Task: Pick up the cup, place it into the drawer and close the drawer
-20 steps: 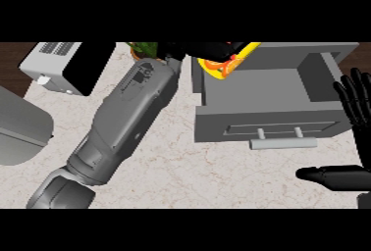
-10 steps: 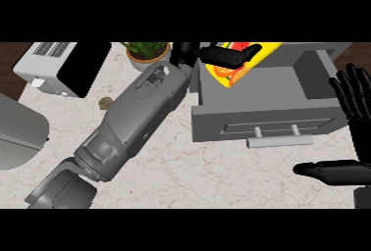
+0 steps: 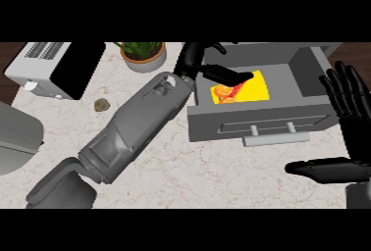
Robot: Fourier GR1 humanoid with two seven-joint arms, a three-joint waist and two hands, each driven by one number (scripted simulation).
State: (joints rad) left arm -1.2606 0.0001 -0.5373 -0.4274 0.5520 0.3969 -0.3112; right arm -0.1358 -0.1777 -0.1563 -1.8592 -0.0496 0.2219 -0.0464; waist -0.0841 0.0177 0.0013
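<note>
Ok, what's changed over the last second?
The left robot hand carried the cup rightward from over the drawer's left wall into the open drawer; its fingers are still curled round the cup, not yet released. The right robot hand, resting open at the view's right edge, the drawer, the toaster and the potted plant stayed as they were.

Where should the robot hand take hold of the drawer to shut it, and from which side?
Take the bar handle on the drawer front, coming from the side nearest the robot. The bar stands off the front on two posts, probably leaving room to curl round it. The open right robot hand is closest; the left robot hand holds the cup.
</note>
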